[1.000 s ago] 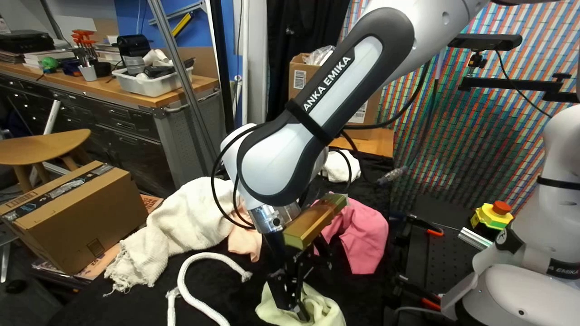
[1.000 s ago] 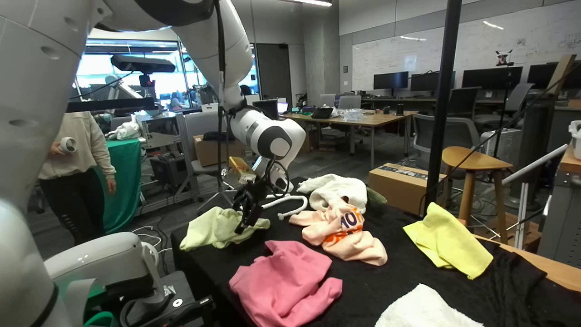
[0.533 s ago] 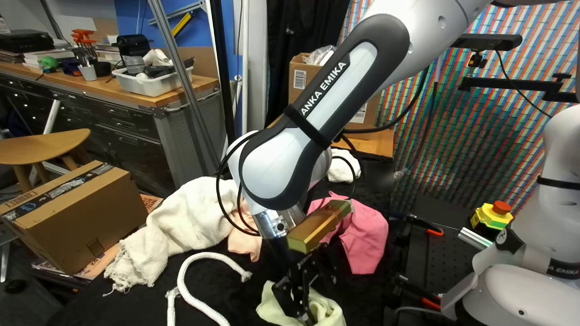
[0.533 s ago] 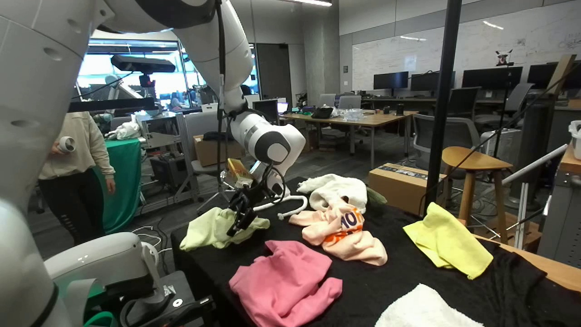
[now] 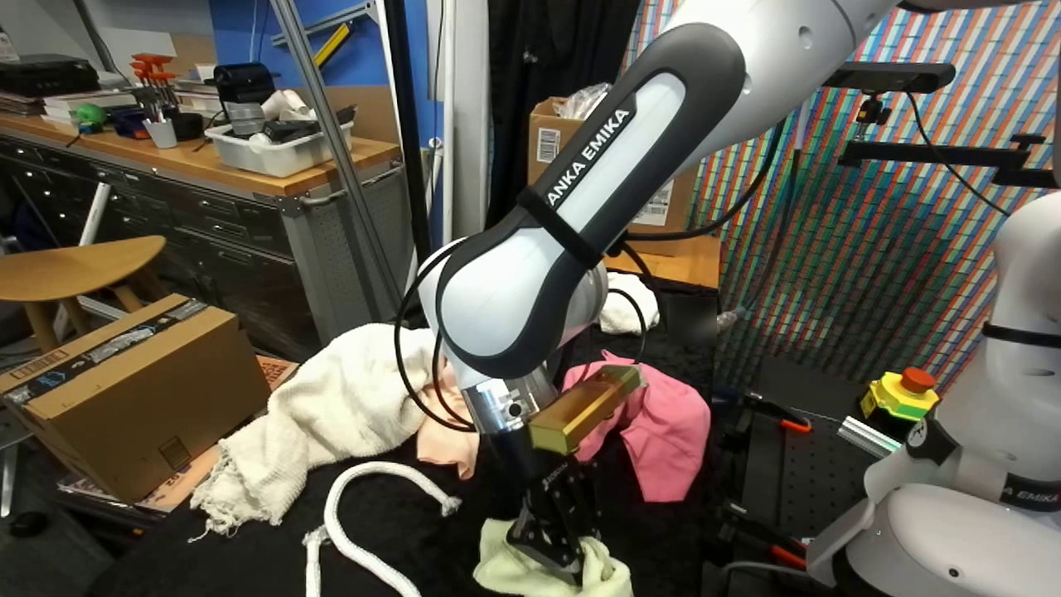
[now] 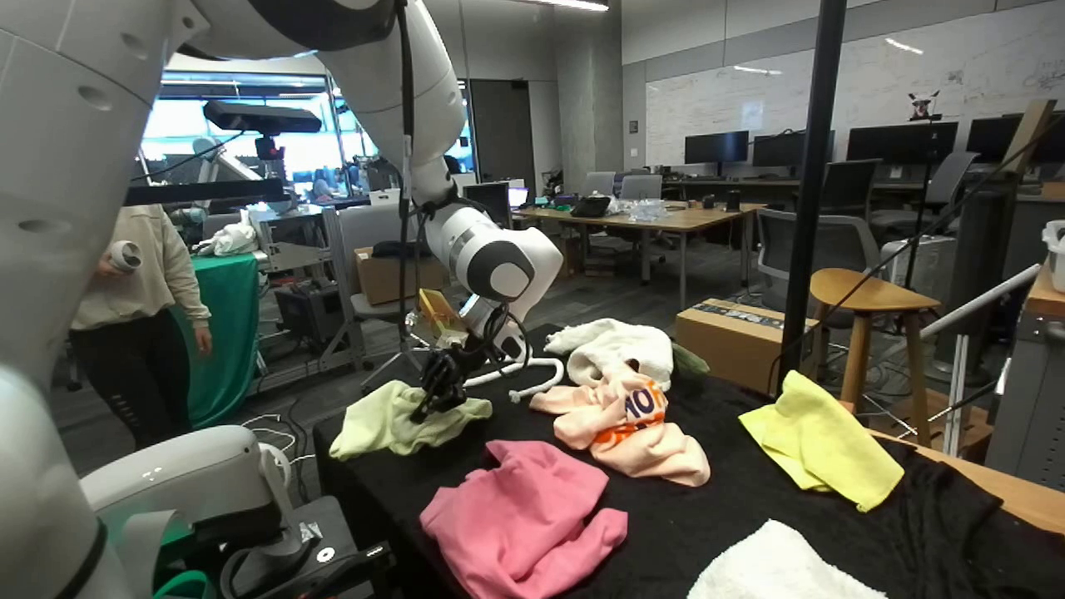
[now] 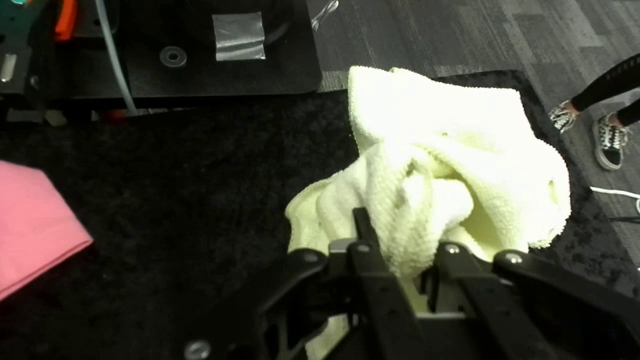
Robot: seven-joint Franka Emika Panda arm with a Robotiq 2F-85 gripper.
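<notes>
Surface (image 6: 666,532), black and velvety. Item: one pale yellow-green cloth (image 6: 384,421), nubbly towel texture, fuzzy-edged, crumpled into folds. Location: near the surface's edge, apart from a pink cloth (image 6: 524,516). Long axis: roughly left to right in an exterior view, left end lower; loose bulk pointing upper right in the wrist view. Gripper (image 7: 405,245): narrowed, pinching a bunched fold of the cloth.

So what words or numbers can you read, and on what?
"ANKA EMIKA": robot arm.
"EMIKA": dark band at an exterior view's right edge.
"O": peach cloth; its neighbouring letters are crumpled.
Too small or blurred to read: gripper, taped box, tall box, papers, whiteboard.
No clear numbers.
</notes>
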